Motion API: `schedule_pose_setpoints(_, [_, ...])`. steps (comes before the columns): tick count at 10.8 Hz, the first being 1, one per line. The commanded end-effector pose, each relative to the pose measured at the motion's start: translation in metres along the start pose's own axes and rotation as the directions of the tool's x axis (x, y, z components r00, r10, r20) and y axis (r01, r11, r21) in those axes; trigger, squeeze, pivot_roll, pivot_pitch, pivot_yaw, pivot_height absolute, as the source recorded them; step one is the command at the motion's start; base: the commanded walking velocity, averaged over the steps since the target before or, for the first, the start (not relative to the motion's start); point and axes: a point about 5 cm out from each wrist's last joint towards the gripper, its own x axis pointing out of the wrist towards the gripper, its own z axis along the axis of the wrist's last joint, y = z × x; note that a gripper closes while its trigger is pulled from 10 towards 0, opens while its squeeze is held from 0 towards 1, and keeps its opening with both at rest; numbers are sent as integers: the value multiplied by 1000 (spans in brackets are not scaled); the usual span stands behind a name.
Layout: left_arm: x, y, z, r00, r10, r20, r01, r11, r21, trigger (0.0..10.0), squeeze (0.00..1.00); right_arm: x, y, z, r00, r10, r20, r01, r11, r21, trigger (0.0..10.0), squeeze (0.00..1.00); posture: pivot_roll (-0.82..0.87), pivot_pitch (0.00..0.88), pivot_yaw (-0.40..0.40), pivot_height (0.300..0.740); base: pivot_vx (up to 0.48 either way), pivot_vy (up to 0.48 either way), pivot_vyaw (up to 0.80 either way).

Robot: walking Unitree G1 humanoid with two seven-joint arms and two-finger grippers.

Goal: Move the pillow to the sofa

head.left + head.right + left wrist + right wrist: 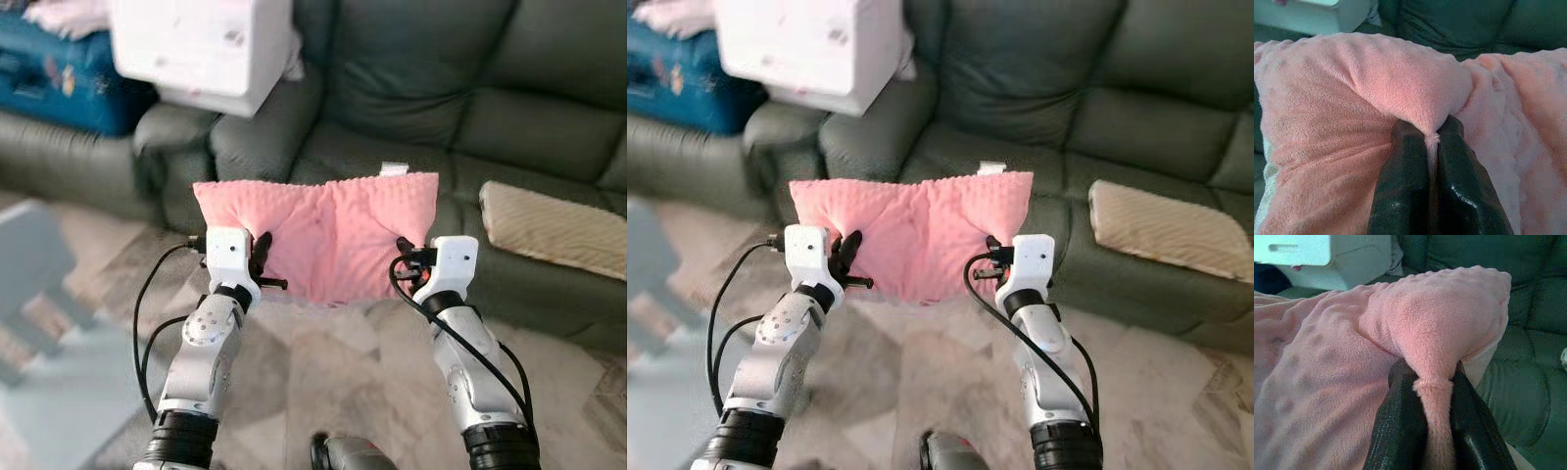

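A fuzzy pink pillow hangs in the air between my two arms, just in front of the dark green sofa. My left gripper is shut on the pillow's left edge, and the left wrist view shows its black fingers pinching a fold of pink fabric. At the pillow's right edge my right gripper is shut on it too; its fingers squeeze a bunched corner of the pillow. The sofa seat lies right behind the pillow.
A beige cushion lies on the sofa seat to the right. A white box rests on the sofa's left armrest, with a blue suitcase further left. A pale blue piece of furniture stands on the floor at left.
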Motion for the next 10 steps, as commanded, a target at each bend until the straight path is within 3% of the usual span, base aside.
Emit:
schedule_pose_setpoints(1, [1,-9,5,999,-39,29,40,999,-11,10000,0,3,2,4,1000,6,19,-6,1000,-1,10000,0,-43,47,-47,740,319,0,-569])
schedule_pose_setpoints(4, [3,-12,4,998,-61,26,61,998,-13,10000,0,4,3,5,1000,4,22,-4,1000,-4,10000,0,-52,49,-41,740,353,0,0])
schedule_pose_setpoints(7, [2,-10,3,998,-55,25,55,998,-15,10000,0,3,3,4,1000,7,21,-7,1000,-4,10000,0,-47,51,-44,740,369,0,-635])
schedule_pose_setpoints(10, [-3,-1,-4,1000,-31,5,31,1000,5,10000,0,-1,-1,2,1000,-8,22,8,1000,-9,10000,0,-52,54,-44,740,371,0,0])
